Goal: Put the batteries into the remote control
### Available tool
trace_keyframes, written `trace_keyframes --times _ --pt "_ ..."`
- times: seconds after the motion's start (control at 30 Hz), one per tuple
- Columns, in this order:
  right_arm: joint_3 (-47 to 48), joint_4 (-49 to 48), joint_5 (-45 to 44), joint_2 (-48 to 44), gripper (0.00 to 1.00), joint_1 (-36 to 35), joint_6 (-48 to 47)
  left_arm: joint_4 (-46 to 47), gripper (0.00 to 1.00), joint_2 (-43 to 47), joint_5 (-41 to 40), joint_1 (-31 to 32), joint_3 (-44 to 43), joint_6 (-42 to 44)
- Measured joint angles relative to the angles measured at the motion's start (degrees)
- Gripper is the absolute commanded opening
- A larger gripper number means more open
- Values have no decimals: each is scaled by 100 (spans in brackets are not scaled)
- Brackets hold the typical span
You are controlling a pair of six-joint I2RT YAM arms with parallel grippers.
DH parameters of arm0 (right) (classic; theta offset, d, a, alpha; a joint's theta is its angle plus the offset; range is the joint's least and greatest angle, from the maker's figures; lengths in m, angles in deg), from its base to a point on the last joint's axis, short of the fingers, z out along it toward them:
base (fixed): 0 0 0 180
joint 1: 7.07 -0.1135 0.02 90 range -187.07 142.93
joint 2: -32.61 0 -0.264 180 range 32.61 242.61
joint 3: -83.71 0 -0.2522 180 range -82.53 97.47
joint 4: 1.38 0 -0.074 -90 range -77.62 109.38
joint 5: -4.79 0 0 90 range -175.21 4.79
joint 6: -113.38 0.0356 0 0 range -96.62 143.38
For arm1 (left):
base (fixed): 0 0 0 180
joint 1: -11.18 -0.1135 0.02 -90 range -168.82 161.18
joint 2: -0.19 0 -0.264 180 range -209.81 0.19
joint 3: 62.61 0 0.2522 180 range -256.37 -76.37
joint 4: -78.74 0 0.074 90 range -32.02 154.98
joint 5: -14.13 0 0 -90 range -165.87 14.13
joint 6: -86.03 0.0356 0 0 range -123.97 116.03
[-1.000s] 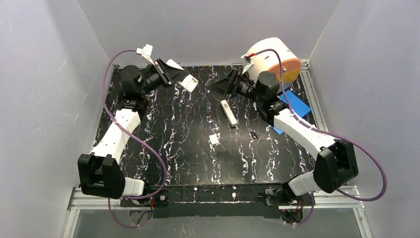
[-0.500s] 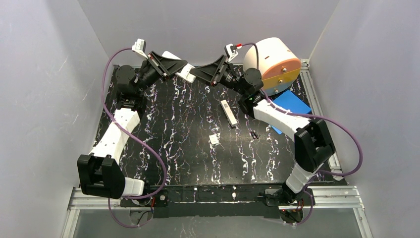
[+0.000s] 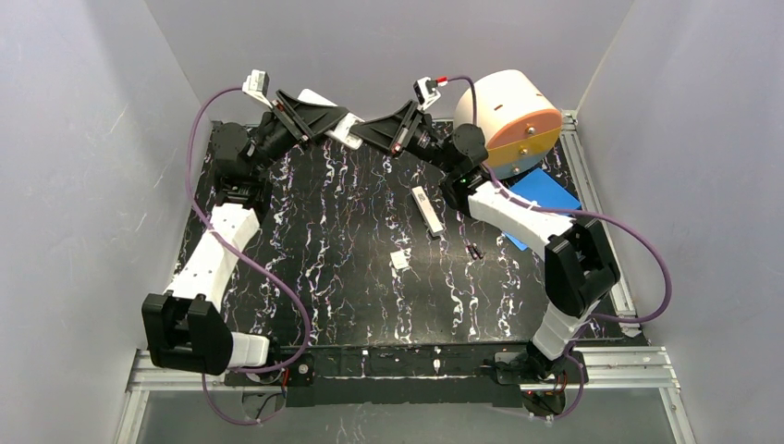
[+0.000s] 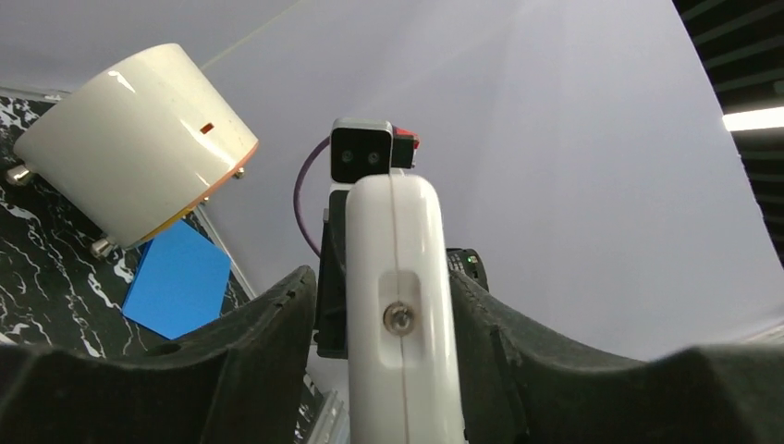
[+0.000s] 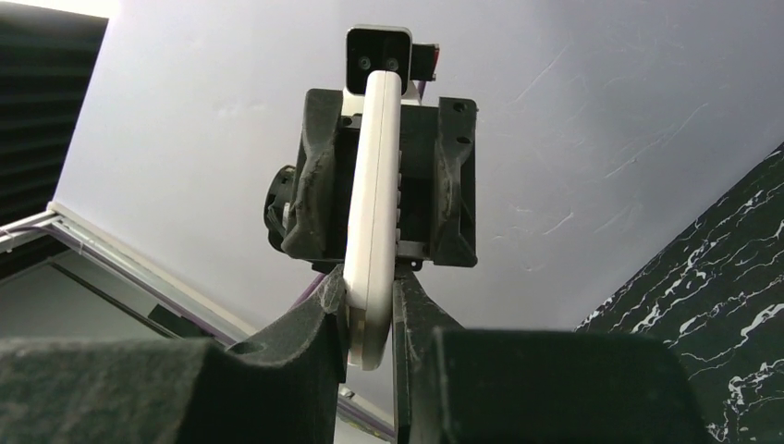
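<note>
A long slim white bar with a dark recess lies on the black marbled table, right of centre. Tiny black batteries (image 3: 474, 251) lie to its lower right. Neither gripper is near them. High over the back of the table, both grippers meet at the white remote (image 3: 348, 139) control. My right gripper (image 3: 362, 135) (image 5: 370, 287) is shut on one end of that remote (image 5: 374, 213), pinching it edge-on. My left gripper (image 3: 338, 124) (image 4: 384, 282) stands open around the other end (image 4: 398, 277), with a gap on each side.
A small white piece (image 3: 400, 260) lies near the table's middle. A white drum with an orange face (image 3: 508, 120) (image 4: 139, 148) and a blue sheet (image 3: 550, 199) (image 4: 180, 282) sit at the back right. Grey walls enclose three sides.
My right arm swung up and left, and its jaws closed on the white remote control. My left gripper, which had held it, rose a little and opened.
</note>
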State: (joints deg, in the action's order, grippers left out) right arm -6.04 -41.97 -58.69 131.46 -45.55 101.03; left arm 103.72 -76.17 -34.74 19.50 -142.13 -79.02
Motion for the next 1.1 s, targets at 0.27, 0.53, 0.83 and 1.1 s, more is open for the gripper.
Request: trace_keyframes --times 0.27,0.53,0.83,1.1 --pt "345 396 763 0 6 376 -151 -319 99 599 275 -234 57 376" --pt "905 1668 2229 7 8 772 -1143 -1040 63 807 887 -275 52 955" --pt "1827 4721 2776 -15 9 822 -3661 -1705 43 402 1552 -317 0 1213" --pt "1873 5974 2959 -35 7 844 -4677 -2210 48 282 1941 -219 37 1572"
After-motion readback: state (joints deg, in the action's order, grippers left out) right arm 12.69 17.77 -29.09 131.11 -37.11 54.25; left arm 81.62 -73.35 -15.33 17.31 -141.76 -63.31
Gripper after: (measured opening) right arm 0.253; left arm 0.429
